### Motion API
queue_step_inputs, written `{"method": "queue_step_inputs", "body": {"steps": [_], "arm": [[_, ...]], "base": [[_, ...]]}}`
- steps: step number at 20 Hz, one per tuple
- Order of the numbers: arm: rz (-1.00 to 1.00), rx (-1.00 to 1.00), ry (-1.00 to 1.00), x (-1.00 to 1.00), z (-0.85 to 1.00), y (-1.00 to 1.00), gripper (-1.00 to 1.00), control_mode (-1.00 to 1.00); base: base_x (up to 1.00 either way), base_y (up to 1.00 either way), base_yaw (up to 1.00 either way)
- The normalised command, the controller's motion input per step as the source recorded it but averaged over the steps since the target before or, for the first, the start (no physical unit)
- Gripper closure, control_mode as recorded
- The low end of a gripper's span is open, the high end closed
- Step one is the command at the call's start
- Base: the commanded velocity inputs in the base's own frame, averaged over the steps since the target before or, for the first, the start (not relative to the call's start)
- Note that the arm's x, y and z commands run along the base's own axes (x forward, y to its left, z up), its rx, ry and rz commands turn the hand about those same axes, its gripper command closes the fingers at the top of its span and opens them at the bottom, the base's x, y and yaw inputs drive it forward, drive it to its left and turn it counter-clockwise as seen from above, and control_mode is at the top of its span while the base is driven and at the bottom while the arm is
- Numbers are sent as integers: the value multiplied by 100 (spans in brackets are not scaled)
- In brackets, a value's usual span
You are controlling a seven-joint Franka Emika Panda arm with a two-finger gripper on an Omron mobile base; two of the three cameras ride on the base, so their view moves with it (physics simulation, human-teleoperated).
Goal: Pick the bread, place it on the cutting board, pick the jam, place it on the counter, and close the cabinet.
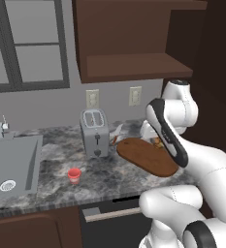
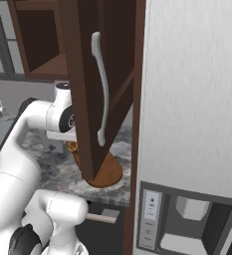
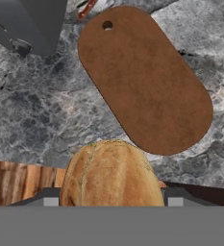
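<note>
In the hand view my gripper [image 3: 112,201] is shut on the bread [image 3: 112,175], a golden-brown round lump held between the two fingertips [image 3: 48,199]. Beyond it the oval reddish-brown cutting board [image 3: 144,81] lies flat on the marbled counter [image 3: 31,120]; the bread hangs over the counter just off the board's rounded end. From the left base view the board [image 1: 146,156] lies right of the toaster, and my arm covers most of the hand. The red jam [image 1: 74,175] stands on the counter [image 1: 56,160] in front of the toaster. The cabinet [image 1: 134,43] is open, its door [image 2: 95,89] swung out.
A silver toaster [image 1: 95,131] stands left of the board, with a sink [image 1: 10,167] and faucet further left. The open cabinet door with its silver handle [image 2: 102,89] hangs over the board's right end. A tall white fridge [image 2: 192,99] bounds the right side.
</note>
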Motion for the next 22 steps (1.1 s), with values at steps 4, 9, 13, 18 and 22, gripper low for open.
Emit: {"method": "queue_step_inputs", "body": {"steps": [4, 9, 13, 18, 22], "arm": [[0, -1, 6, 7, -28, 0, 100, -100], [0, 0, 1, 14, -25, -6, 100, -100], [0, 0, 0, 21, -24, -7, 100, -100], [0, 0, 0, 29, -22, -4, 100, -100], [0, 0, 0, 26, -19, -1, 100, -100]], "base": [[0, 0, 0], [0, 0, 0], [0, 0, 0], [0, 0, 0], [0, 0, 0]]}}
